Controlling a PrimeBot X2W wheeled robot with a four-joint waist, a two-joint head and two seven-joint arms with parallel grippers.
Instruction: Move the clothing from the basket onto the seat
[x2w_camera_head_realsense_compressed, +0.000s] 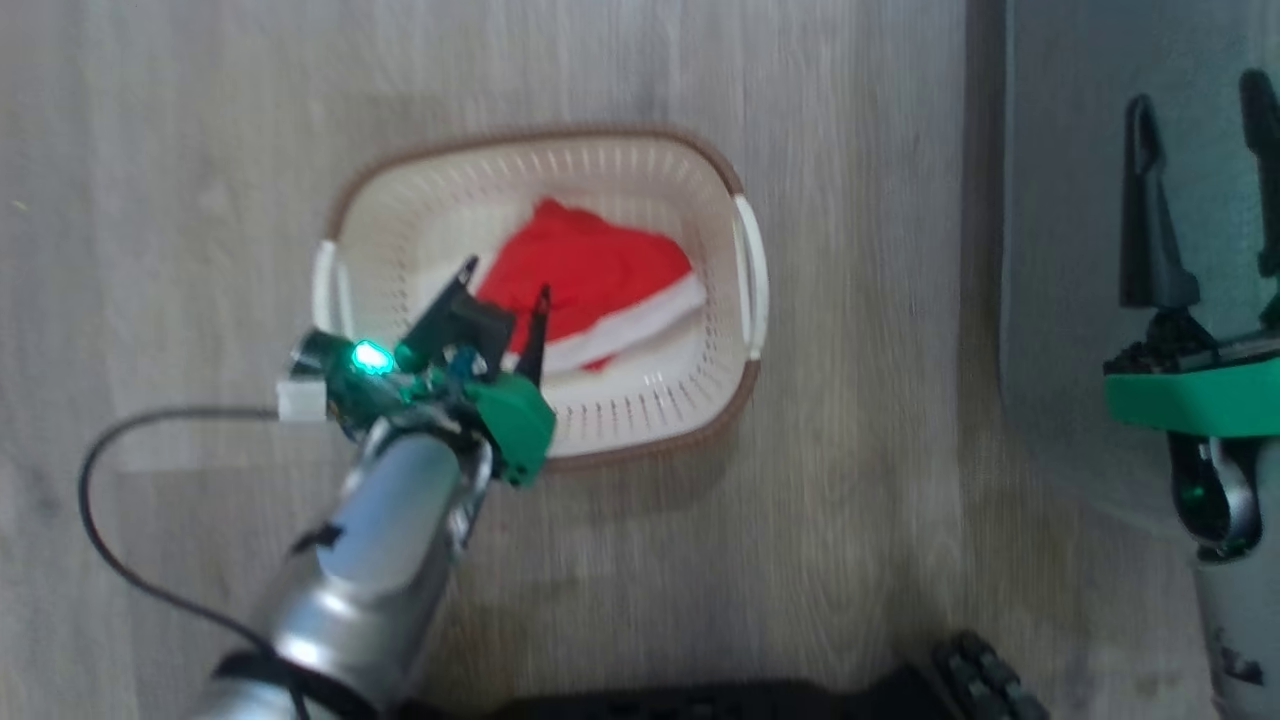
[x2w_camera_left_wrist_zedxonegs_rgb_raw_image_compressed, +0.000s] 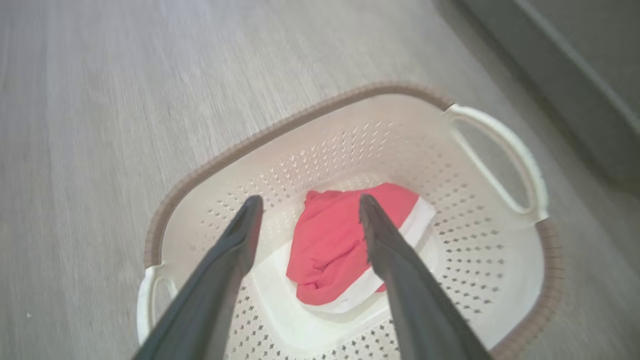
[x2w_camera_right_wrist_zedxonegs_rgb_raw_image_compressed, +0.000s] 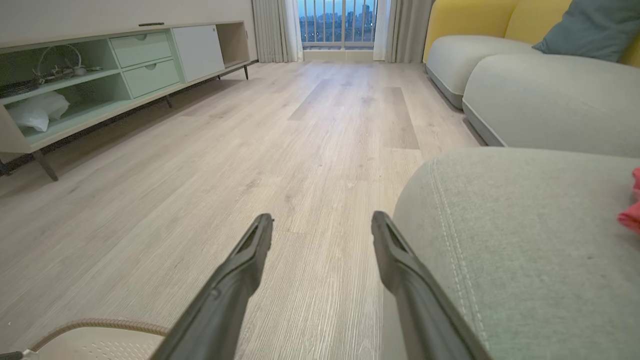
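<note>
Red clothing (x2w_camera_head_realsense_compressed: 590, 270) lay in the basket (x2w_camera_head_realsense_compressed: 640, 420); the left pincer (x2w_camera_head_realsense_compressed: 507, 278) hovered spread just above it. Right of the basket, the right pincer (x2w_camera_head_realsense_compressed: 1198, 95) stood spread at the seat (x2w_camera_head_realsense_compressed: 1060, 250) edge.

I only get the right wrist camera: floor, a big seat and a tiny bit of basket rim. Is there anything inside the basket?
Observer: Yes, a red hat with a white band lies in the bottom of the basket.
Operator: Where's my other gripper?
Observer: The left gripper hangs over the basket with its jaws open, one finger left of the hat and the other overlapping it in its wrist view, not closed on it.
Operator: Is the basket on the seat?
Observer: No, it stands on the wooden floor, with the seat apart from it on the robot's right.
</note>
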